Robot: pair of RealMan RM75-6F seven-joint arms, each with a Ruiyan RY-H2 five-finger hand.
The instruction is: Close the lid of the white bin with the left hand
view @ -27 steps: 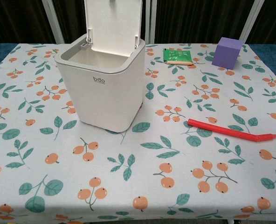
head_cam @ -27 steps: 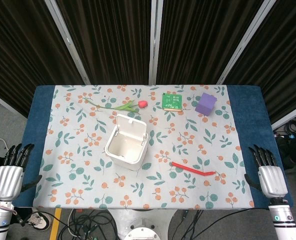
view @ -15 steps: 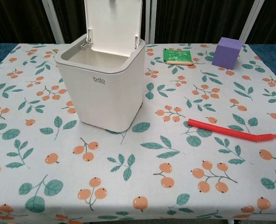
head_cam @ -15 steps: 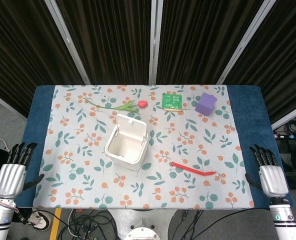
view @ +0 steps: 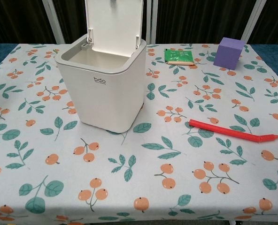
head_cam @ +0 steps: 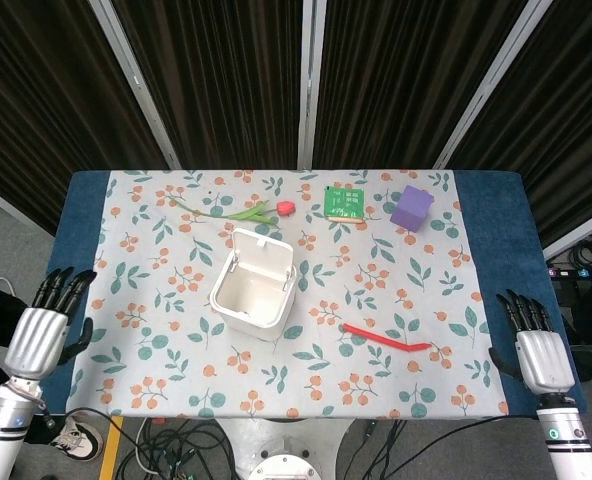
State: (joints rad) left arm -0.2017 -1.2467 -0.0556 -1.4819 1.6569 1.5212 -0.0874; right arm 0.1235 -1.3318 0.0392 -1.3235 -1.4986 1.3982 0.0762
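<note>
Left hand (head_cam: 38, 338) and right hand (head_cam: 541, 355): silver ribbed metal backs, black fingers, white cylindrical wrists with small dark markings.

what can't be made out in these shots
- Lid top: cut off by the chest view's upper edge.
- Left hand and right hand: outside the chest view.
- Green packet print: too small in both views.
- White bin floor: hidden by its front wall, chest view.

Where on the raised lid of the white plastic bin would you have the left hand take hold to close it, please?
Probably the free top edge of the upright white lid, farthest from its hinges on the white plastic bin. The left hand could come from the far-left side, fingers behind the lid, tipping it toward the opening.
</note>
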